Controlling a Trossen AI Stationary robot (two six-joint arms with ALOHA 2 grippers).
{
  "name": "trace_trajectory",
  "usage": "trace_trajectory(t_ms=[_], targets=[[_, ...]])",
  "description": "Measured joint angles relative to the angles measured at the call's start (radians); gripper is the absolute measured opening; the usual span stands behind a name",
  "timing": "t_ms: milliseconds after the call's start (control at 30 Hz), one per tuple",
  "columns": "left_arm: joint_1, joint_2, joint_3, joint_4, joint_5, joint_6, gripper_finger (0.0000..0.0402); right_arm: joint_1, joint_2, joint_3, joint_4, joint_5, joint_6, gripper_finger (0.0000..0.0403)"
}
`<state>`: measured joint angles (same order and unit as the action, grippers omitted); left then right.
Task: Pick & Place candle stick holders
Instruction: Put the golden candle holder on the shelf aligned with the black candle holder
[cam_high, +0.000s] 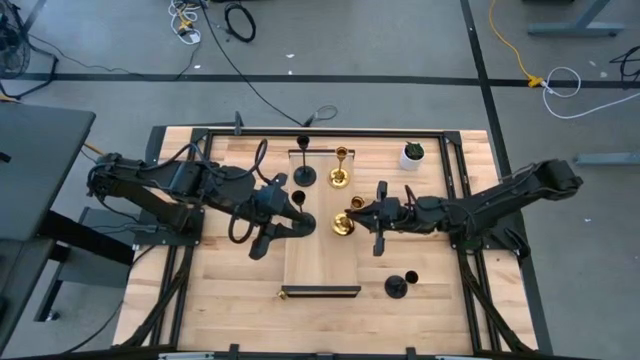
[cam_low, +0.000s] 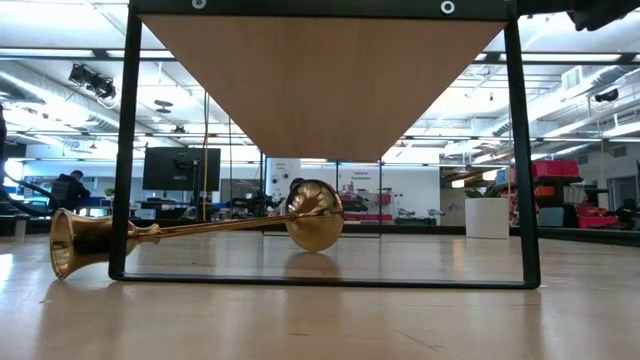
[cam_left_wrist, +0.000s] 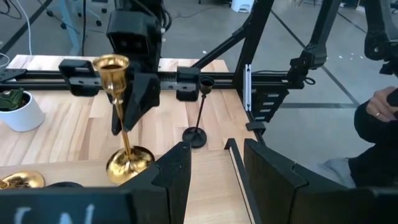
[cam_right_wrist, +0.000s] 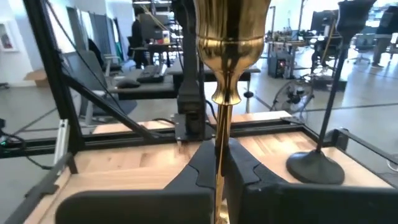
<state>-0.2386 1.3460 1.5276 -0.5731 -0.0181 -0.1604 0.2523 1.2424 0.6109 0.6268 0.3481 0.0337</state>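
Observation:
My right gripper (cam_high: 358, 212) is shut on a gold candle stick holder (cam_high: 345, 220) at the right side of the wooden board (cam_high: 320, 262). My left gripper (cam_high: 306, 222) is open and empty over the board's left side, facing the held holder (cam_left_wrist: 121, 118). A second gold holder (cam_high: 341, 176) and a black holder (cam_high: 303, 172) stand upright on their bases at the board's far end. Another black holder (cam_high: 398, 287) stands on the table to the board's near right. In the low view a gold holder (cam_low: 200, 230) lies on its side. My right gripper pinches the gold holder's thin stem (cam_right_wrist: 219, 146) between its two fingers, below the cup (cam_right_wrist: 227, 37). The fingers come level from the table's right and lie across the stem. The holder stands a little tilted, its round base (cam_left_wrist: 129, 163) at the board's surface.
A small white pot with a green plant (cam_high: 412, 153) stands at the far right, inside the black frame (cam_high: 455, 140) around the table. The board has a black leg frame at its near end. A person's hand (cam_left_wrist: 378, 115) shows beyond the table's near side.

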Motion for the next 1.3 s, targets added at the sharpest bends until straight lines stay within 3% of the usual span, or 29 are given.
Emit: trace_trajectory(t_ms=[300, 1300], targets=[[0.0, 0.0, 0.0, 0.0, 0.0, 0.0, 0.0151, -0.035, 0.065, 0.0, 0.022, 0.01, 0.007, 0.0], [0.0, 0.0, 0.0, 0.0, 0.0, -0.002, 0.0151, -0.06, 0.065, 0.0, -0.051, -0.025, 0.069, 0.0008]])
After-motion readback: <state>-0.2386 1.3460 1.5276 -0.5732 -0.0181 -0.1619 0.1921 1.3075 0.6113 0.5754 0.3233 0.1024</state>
